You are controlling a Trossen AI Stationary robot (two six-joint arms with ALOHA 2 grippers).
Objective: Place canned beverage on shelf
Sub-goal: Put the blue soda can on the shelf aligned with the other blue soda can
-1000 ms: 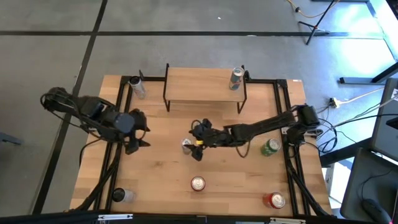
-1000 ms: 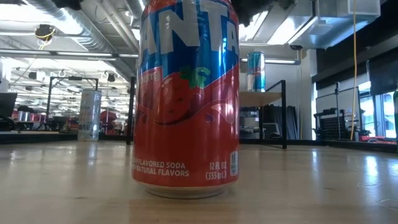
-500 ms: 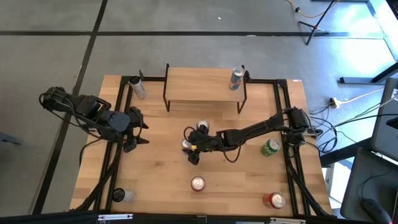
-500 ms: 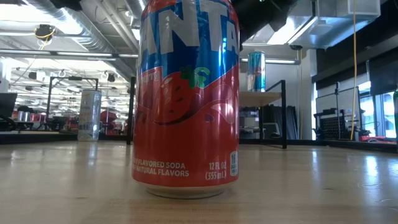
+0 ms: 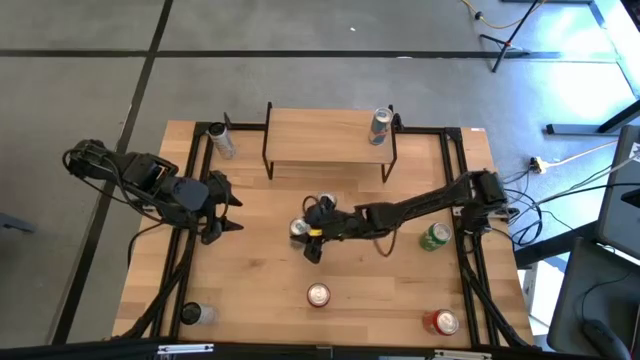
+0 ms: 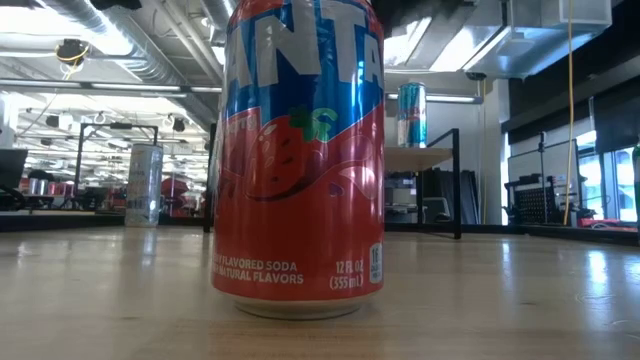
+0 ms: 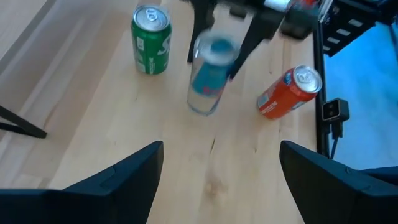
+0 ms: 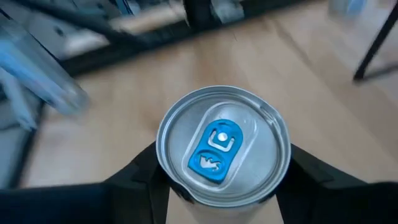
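The shelf [image 5: 330,135], a light wood plank on thin black legs, stands at the table's far side with a slim can [image 5: 379,125] on its right end. It also shows in the low view [image 6: 425,157]. My right gripper [image 5: 310,232] reaches from the right to the table's middle and is shut on a silver can with a blue tab [image 8: 221,146]. The can also shows in the left wrist view [image 7: 208,78]. My left gripper [image 5: 222,212] is open and empty at the table's left, pointing at that can. My right gripper pinches the silver can between its two fingers [image 8: 142,182], on opposite sides of its wall just below the top rim [image 8: 168,169]. The fingers come slanting down from the table's right. The can stands tilted in the left wrist view; I cannot tell whether its base is clear of the table.
A red and blue soda can [image 5: 318,294] stands near the front edge and fills the low view [image 6: 300,160]. A green can [image 5: 433,237] stands at the right, a red can [image 5: 441,321] at the front right, a silver can [image 5: 220,140] at the far left, and another can [image 5: 195,313] at the front left.
My right gripper has reached a little toward the table's left at the silver can, then eased back. The can has shifted slightly toward the far edge with it. My left arm has barely moved.
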